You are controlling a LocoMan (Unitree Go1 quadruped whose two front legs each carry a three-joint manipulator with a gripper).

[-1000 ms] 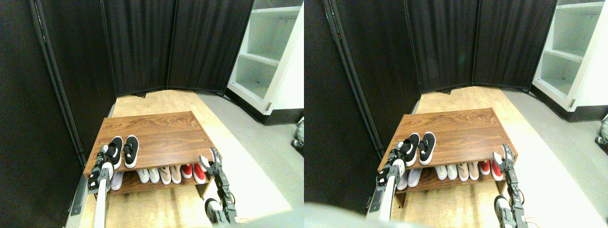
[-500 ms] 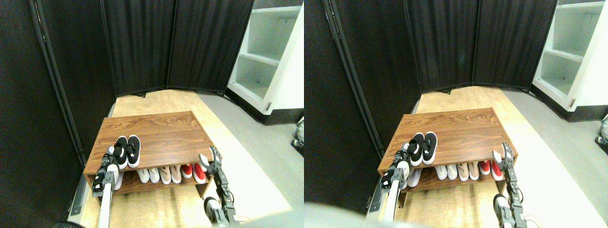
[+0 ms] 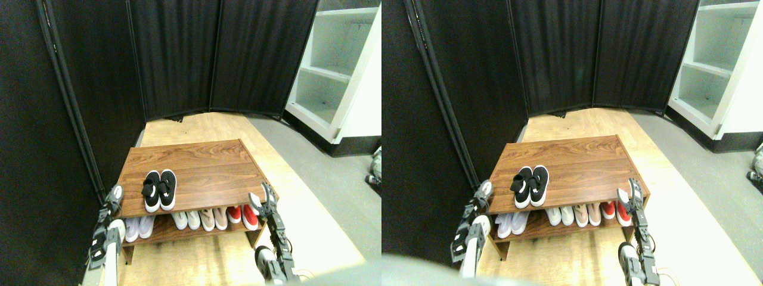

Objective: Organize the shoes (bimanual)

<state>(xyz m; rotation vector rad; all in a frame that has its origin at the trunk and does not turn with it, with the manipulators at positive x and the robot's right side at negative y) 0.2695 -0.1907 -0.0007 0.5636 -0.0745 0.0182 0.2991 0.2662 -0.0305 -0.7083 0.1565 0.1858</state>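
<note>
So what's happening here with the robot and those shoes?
A legged robot is tidying shoes on a low wooden rack. The black pair sits side by side on top, untouched. The left tool hangs off the rack's left end; the right tool is at its right front corner. Other pairs line the lower shelf.

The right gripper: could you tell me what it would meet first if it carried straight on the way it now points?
Probably the front right corner of the shoe rack: the right gripper points up and back beside it, though depth is unclear.
</note>
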